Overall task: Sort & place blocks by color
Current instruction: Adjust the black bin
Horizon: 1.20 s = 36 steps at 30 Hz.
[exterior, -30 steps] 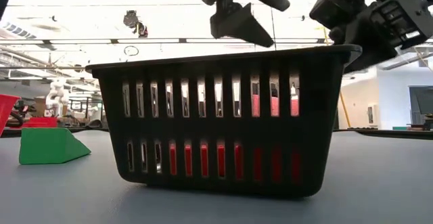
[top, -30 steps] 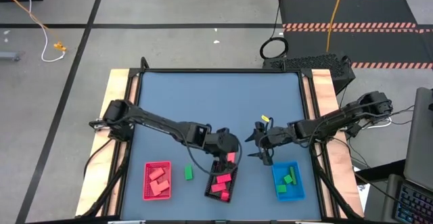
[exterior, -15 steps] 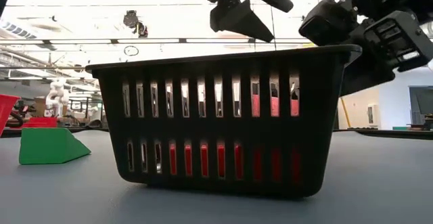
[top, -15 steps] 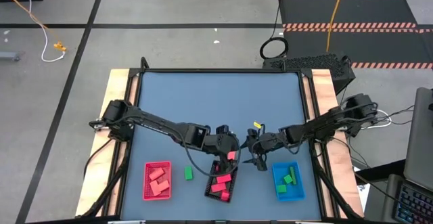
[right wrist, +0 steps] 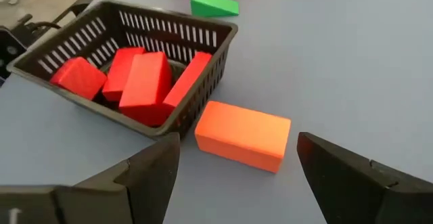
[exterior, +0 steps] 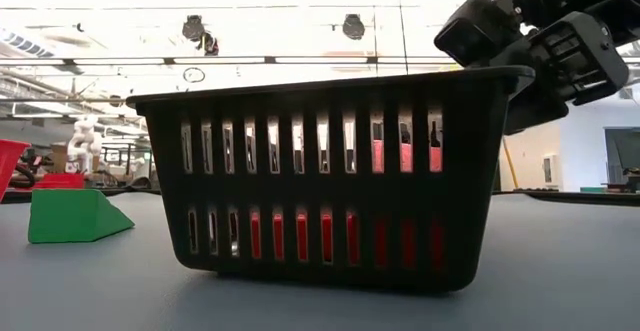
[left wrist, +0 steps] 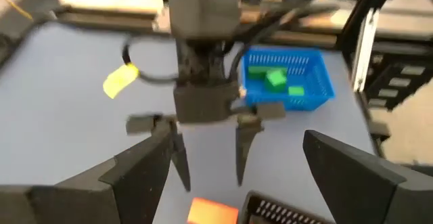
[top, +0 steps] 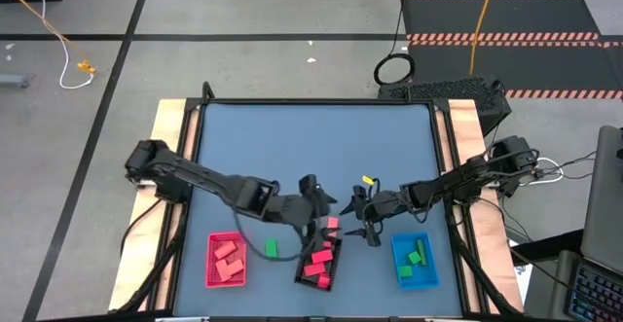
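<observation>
A: Where is the salmon-pink rectangular block?
B: On the blue counter, touching the black slotted plastic tray at its 1 o'clock corner.
A: Tools?
B: Right tool spread wide beside it; left tool wide, empty.

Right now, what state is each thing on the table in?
Left gripper: open, empty, beside the black tray.
Right gripper: open, empty, above the orange block.
Orange block: loose on the table, lying against the black tray's wall.
Black tray: holds red blocks.
Blue tray: holds green blocks.
Red tray: holds salmon-pink blocks.
Green wedge: loose on the table.
</observation>
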Available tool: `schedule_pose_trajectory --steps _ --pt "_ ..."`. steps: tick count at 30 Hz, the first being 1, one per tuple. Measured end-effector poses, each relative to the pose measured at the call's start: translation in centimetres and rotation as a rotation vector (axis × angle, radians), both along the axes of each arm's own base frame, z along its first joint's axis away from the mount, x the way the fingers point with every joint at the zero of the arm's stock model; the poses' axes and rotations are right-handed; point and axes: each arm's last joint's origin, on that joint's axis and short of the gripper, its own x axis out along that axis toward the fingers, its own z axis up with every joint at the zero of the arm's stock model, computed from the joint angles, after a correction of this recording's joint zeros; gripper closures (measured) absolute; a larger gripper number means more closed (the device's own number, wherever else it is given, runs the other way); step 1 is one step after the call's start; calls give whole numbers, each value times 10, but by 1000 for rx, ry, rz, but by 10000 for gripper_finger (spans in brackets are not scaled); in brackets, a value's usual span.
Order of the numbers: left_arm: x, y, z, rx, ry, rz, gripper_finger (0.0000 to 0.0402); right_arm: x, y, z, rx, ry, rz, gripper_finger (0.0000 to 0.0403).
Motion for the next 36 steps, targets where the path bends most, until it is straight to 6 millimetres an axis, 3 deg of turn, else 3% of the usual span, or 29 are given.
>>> schedule_pose_trajectory --steps 4,10,16,20,25,31,36 --pt "-16 -15 18 26 -71 25 66 1 0 2 14 -22 -4 112" --pt "-32 -41 22 110 -113 103 66 5 1 10 9 -113 8 112" --pt "-45 -53 -7 162 -164 206 66 8 2 20 -62 -251 42 112" --pt "-56 -47 -32 91 -279 251 66 11 -1 26 -104 -320 -49 112" --pt "-77 -24 -67 -7 -369 238 66 11 -5 24 -106 -294 -144 112" --pt "-101 2 -95 -202 -435 69 66 10 -11 17 -94 -211 -243 112" --pt "-117 19 -113 -321 -264 127 66 16 -16 20 -107 -126 -277 112"
